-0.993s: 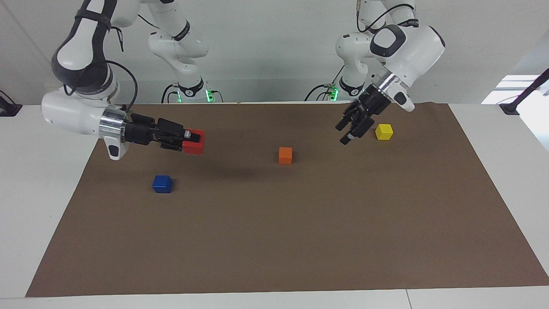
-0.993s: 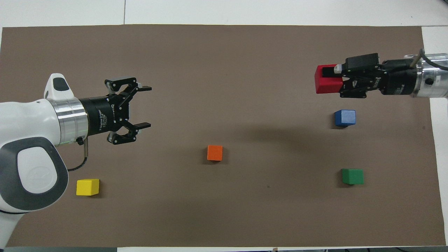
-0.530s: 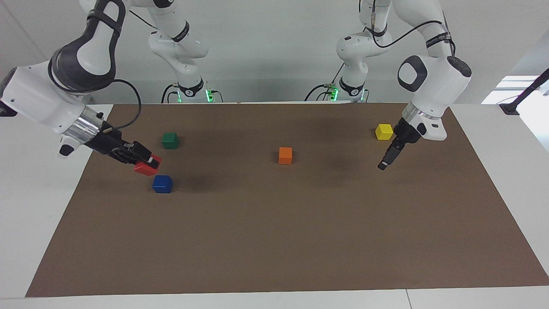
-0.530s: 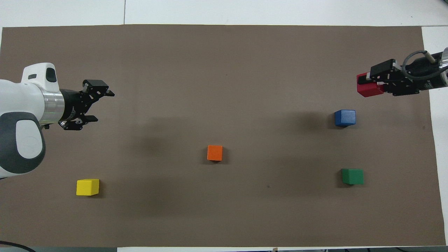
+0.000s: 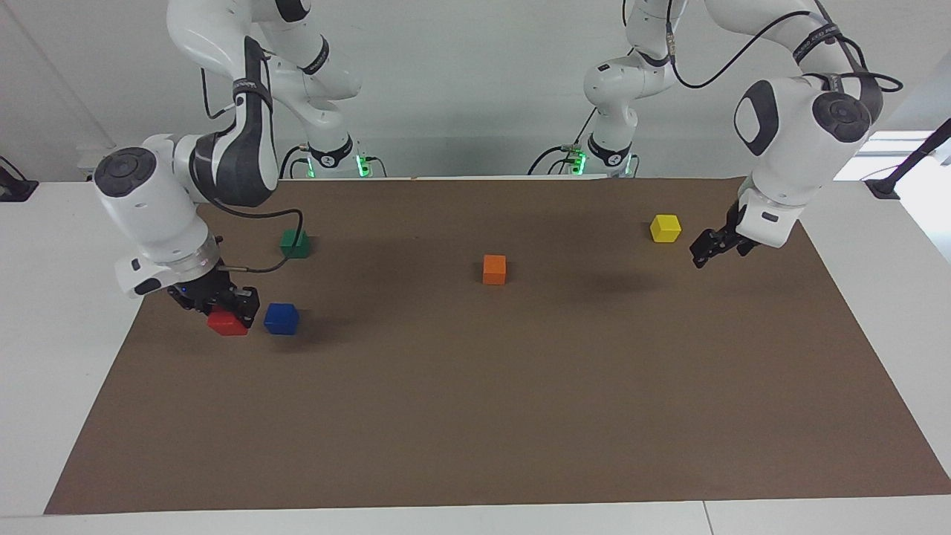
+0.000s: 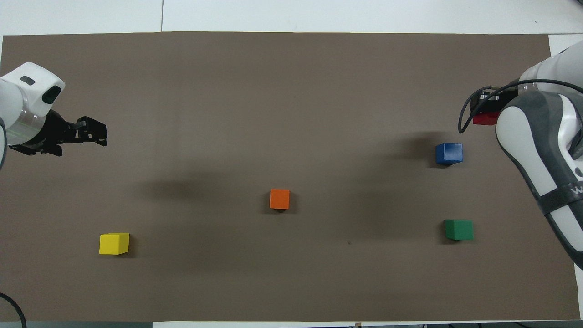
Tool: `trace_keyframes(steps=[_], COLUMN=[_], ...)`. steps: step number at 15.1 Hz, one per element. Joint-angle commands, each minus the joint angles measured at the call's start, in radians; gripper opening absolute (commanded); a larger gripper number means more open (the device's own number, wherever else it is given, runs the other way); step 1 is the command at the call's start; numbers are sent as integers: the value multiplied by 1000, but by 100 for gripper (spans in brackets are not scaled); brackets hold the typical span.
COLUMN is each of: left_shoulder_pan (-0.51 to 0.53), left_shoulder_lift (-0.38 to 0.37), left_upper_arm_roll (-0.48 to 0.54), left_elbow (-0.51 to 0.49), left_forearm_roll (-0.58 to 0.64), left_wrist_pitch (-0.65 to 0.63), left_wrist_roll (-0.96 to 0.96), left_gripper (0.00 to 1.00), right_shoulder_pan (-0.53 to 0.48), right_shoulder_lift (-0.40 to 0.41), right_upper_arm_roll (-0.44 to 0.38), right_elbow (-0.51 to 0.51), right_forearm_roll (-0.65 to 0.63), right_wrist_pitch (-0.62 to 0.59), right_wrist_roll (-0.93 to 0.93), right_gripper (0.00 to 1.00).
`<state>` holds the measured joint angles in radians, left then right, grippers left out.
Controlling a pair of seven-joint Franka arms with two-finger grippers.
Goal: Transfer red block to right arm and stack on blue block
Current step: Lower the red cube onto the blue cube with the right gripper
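Note:
My right gripper [image 5: 227,313] points down and is shut on the red block [image 5: 226,324]. It holds the block a little above the brown mat, beside the blue block [image 5: 281,318], toward the right arm's end of the table. In the overhead view the red block [image 6: 484,120] peeks out from under the right arm and is not over the blue block [image 6: 448,153]. My left gripper [image 5: 711,249] is open and empty. It hangs over the mat near the yellow block [image 5: 666,228], at the left arm's end, and also shows in the overhead view [image 6: 96,134].
An orange block [image 5: 494,269] sits mid-mat. A green block [image 5: 295,243] lies nearer to the robots than the blue block. The brown mat [image 5: 475,416] covers most of the white table.
The right arm has swung its gripper from level to pointing down and lowered the red block beside the blue block. The left gripper has drawn back toward its own end of the table.

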<state>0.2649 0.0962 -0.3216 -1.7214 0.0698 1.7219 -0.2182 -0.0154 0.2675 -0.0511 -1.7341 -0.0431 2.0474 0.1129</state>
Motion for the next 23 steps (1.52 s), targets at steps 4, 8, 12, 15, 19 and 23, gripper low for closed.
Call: trace_keyframes(steps=[4,8,12,15,19,23], left_shoulder_pan=[-27,-35,-72,-133,-278,-280], left_shoulder_lift=[-6,-58,-119,-136,-136,-138], left_upper_arm_roll=[-4,-4,-4,15,168,171], left_elbow=[154,102,92,57,57,57], left_forearm_roll=[21,21,16,16,15,13], left_wrist_pitch=[-159,-163,-228,-208,-188,-188], left_wrist_roll=[16,34,36,31,34,31], left_gripper=[100,100,100,100,100,100], right_shoulder_pan=[43,51,49,45,43,42], right_shoulder_lift=[-21,-34,-57,-60,-70,-74], right_upper_arm_roll=[5,5,5,5,5,5], right_elbow=[-117,-209,-263,-265,-265,-282], right_forearm_roll=[-38,-38,-38,-38,-38,-34], right_wrist_pitch=[86,160,175,158,148,149], right_wrist_roll=[4,11,16,16,16,39], right_gripper=[0,0,0,0,0,0])
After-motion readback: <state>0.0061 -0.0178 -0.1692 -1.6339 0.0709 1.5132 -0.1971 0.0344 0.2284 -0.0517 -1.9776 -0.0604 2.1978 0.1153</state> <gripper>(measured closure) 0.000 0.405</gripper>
